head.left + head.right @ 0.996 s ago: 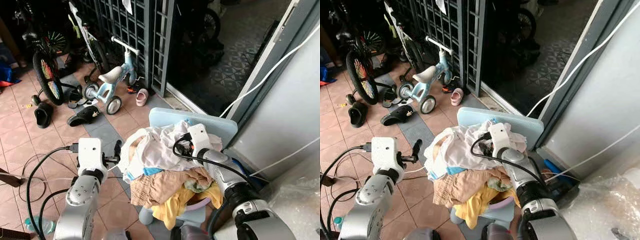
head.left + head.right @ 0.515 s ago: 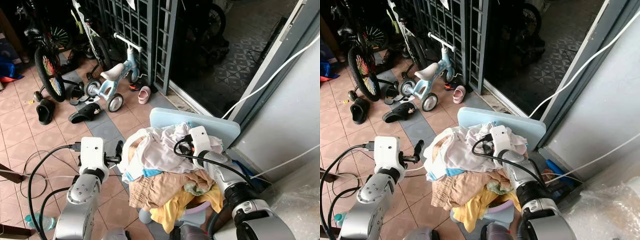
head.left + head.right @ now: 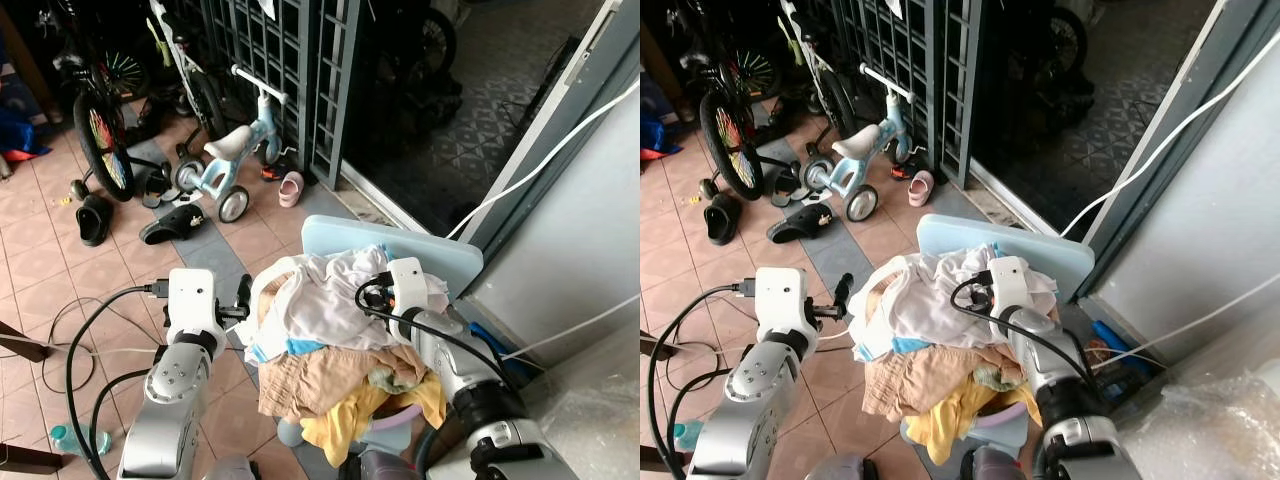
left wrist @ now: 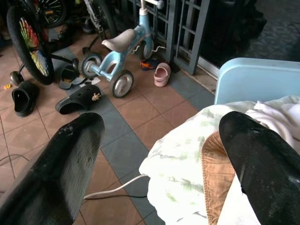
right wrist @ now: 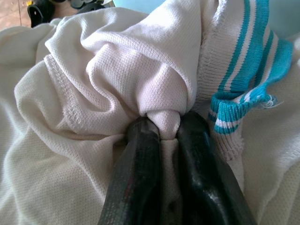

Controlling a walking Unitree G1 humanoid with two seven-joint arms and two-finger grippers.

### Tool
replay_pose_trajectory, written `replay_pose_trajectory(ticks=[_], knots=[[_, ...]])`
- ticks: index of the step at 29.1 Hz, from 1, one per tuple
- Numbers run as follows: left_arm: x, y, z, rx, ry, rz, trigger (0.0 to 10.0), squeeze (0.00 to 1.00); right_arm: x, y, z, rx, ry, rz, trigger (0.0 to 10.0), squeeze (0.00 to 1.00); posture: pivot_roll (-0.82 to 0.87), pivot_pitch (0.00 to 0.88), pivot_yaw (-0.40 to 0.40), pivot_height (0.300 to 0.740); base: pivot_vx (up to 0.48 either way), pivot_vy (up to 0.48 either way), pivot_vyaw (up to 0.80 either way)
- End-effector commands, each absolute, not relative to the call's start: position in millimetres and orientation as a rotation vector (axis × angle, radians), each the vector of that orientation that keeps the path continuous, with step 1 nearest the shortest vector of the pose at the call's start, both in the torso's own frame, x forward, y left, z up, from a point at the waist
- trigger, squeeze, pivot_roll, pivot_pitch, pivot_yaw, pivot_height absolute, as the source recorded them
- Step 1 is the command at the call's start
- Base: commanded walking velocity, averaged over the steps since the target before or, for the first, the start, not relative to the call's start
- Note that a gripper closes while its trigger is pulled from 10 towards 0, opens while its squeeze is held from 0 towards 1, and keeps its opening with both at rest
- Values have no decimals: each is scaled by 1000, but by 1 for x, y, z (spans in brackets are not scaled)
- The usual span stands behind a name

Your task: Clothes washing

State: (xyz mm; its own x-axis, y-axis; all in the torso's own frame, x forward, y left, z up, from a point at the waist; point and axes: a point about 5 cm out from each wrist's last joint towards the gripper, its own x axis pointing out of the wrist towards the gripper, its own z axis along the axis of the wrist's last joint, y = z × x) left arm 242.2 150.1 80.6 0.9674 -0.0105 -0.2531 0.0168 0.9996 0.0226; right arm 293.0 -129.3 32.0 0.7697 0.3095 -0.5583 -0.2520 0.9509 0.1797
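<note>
**Two risks at the laundry heap: snagged load, loose cables**

Likely to drag neighbouring garments off the clothes pile (image 3: pixel 335 345) if lifted now, given the tangle around the pinched piece. Heaped high in a light blue basket (image 3: pixel 400 245) on the tiled floor (image 3: pixel 60 270), beside the doorway; yellow and tan items already overhanging the near side. Black cable (image 3: pixel 85 345) looped on the floor under the left arm; possible catch on any wide swing.

Right pincer (image 5: pixel 161 124) buried in the top of the heap, clamped tight on a bunched fold of white shirt (image 5: pixel 126 70), next to a teal-striped cuff (image 5: pixel 243 70). Forearm angled down and inward over the basket.

Left pincer (image 3: pixel 243 300) spread wide, holding nothing, level at the heap's left edge, just beside a pale patterned cloth (image 4: pixel 183 159).
</note>
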Motion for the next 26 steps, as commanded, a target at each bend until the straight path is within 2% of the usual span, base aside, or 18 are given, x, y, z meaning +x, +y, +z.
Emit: replay_pose_trajectory(ticks=[1,6,10,11,12,14,16,21,22,23,26], knots=[[247,147,79,35,265,-26,10000,0,281,-134,28,168,631,256,0,0,-28,53,6,740,0,0,0],[259,141,87,105,211,-54,10000,0,280,-135,43,232,528,204,0,0,-36,49,31,740,0,0,0],[265,144,91,113,202,-50,10000,0,284,-136,74,235,331,184,0,0,-42,54,70,740,0,0,0],[265,144,91,113,202,-50,10000,0,284,-136,74,235,331,184,0,0,-42,54,70,740,0,0,0],[265,146,91,125,204,-39,10000,0,285,-142,88,256,232,132,0,0,-40,48,68,740,0,0,0],[264,146,89,128,208,-38,10000,0,285,-146,97,280,173,97,0,0,-37,34,61,740,0,0,0],[261,143,83,129,215,-42,10000,0,281,-156,108,218,74,56,0,0,-41,1,54,740,0,0,0],[260,140,75,107,244,-56,10000,0,274,-161,110,214,54,12,0,0,-53,0,57,740,0,0,0],[261,140,75,106,248,-62,10000,0,274,-161,110,220,58,3,3843,0,-59,0,61,740,-382,0,0],[262,140,74,102,246,-62,10000,0,274,-161,111,220,52,8,10000,0,-65,0,64,740,-356,0,-788],[266,141,76,97,236,-57,10000,0,276,-162,113,188,43,8,10000,0,-68,0,70,740,-344,0,-731]])
